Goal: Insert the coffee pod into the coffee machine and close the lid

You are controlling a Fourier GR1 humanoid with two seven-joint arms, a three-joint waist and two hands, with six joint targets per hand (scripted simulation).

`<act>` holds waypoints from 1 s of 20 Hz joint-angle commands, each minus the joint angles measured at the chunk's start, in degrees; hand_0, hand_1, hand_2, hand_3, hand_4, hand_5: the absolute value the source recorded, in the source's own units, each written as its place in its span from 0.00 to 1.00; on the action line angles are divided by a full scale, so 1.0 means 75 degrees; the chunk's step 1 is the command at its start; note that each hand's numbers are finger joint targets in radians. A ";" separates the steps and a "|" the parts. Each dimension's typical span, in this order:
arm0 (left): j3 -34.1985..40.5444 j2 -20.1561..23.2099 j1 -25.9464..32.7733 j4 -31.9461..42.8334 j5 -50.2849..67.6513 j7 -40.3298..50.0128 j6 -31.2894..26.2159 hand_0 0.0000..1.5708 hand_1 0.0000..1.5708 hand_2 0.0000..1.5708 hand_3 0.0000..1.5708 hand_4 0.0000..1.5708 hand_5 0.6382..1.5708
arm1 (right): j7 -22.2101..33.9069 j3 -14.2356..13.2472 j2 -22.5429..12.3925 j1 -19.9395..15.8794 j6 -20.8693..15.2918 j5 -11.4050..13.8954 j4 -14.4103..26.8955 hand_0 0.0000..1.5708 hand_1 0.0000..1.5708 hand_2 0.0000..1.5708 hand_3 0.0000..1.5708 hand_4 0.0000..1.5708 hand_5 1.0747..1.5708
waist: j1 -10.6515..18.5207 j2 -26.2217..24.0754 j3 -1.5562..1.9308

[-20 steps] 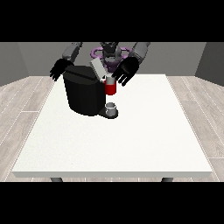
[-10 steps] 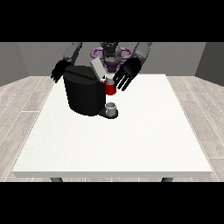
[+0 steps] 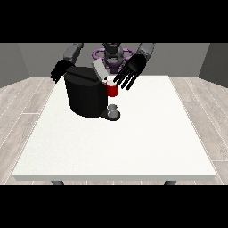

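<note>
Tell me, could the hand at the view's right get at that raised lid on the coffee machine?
Probably yes: the hand at the view's right hovers with straight fingers beside the lid, with nothing between them.

Both arms reach fwd over table. Hand at view's right (image 3: 132, 70): back toward camera, fingers straight, spread, pointing down-left. Hand at view's left (image 3: 59, 70): held lower-left of its forearm, fingers relaxed, pointing down. Hands well apart.

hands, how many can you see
2: one at the view's right, over the red part of the coffee machine; one at the view's left, behind the machine's far corner.
</note>
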 commanded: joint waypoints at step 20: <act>0.2024 -0.2224 0.2886 -0.0384 0.2775 -0.0570 -0.0079 0.00 0.00 0.00 0.00 0.00 1.00 | -0.0360 -0.0338 -0.0006 0.1870 0.0149 -0.0304 0.0341 0.00 0.00 0.00 0.00 0.28 1.00 | 0.1542 -0.2821 -0.0013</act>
